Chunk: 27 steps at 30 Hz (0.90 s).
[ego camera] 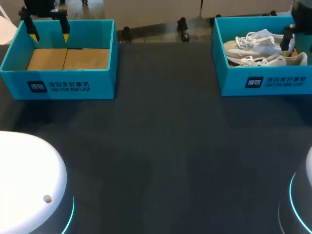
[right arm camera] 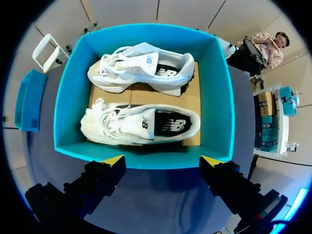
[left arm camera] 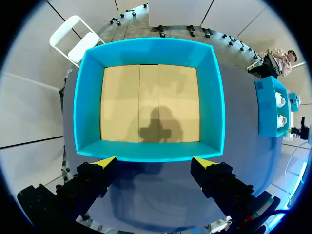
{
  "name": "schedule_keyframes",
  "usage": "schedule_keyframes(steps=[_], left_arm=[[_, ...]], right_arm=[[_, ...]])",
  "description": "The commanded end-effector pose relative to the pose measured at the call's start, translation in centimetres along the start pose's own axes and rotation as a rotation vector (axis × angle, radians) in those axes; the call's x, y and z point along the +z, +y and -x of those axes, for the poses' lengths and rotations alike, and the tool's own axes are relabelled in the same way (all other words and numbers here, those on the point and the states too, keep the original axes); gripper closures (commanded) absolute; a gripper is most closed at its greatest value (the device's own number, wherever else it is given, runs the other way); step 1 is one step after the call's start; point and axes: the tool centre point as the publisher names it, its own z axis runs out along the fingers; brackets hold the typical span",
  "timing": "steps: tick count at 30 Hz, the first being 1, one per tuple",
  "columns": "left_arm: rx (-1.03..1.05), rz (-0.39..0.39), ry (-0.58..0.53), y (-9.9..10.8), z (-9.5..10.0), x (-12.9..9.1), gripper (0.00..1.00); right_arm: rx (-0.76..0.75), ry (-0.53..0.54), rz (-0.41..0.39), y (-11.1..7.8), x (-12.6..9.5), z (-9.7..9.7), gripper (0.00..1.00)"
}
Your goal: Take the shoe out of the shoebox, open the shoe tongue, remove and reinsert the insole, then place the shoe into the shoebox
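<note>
Two white shoes lie side by side on the cardboard floor of the teal shoebox (ego camera: 263, 83) at the back right: the far shoe (right arm camera: 141, 68) and the near shoe (right arm camera: 139, 124), both with laces up. My right gripper (right arm camera: 162, 162) hangs open above that shoebox's (right arm camera: 219, 97) near wall, touching nothing; in the head view it (ego camera: 290, 43) sits over the right end of the shoes (ego camera: 258, 48). My left gripper (ego camera: 48, 34) hovers open over a second teal box (ego camera: 63, 85) at the back left, which holds only its cardboard floor (left arm camera: 146, 105).
The dark table (ego camera: 161, 146) stretches between the two boxes and toward the front. White rounded robot bases (ego camera: 29, 185) fill the front left and front right corners. The left gripper (left arm camera: 155, 162) hangs above its box's near wall (left arm camera: 87, 122).
</note>
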Motion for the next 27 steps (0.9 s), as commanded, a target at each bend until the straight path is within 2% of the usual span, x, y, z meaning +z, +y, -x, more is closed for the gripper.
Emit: schedule_keyframes(steps=[1, 14, 19, 27], left_arm=[[0.0, 0.0, 0.0, 0.0, 0.0, 0.0, 0.0], [0.0, 0.0, 0.0, 0.0, 0.0, 0.0, 0.0], [0.0, 0.0, 0.0, 0.0, 0.0, 0.0, 0.0], [0.0, 0.0, 0.0, 0.0, 0.0, 0.0, 0.0]], right_arm=[[-0.009, 0.012, -0.003, 0.7, 1.1, 1.0, 0.0], [-0.028, 0.017, -0.033, 2.8, 3.6, 3.4, 0.04], [-0.026, 0.023, -0.035, 3.0, 4.4, 4.0, 0.07], [-0.028, 0.026, -0.045, 3.2, 5.6, 4.8, 0.06]])
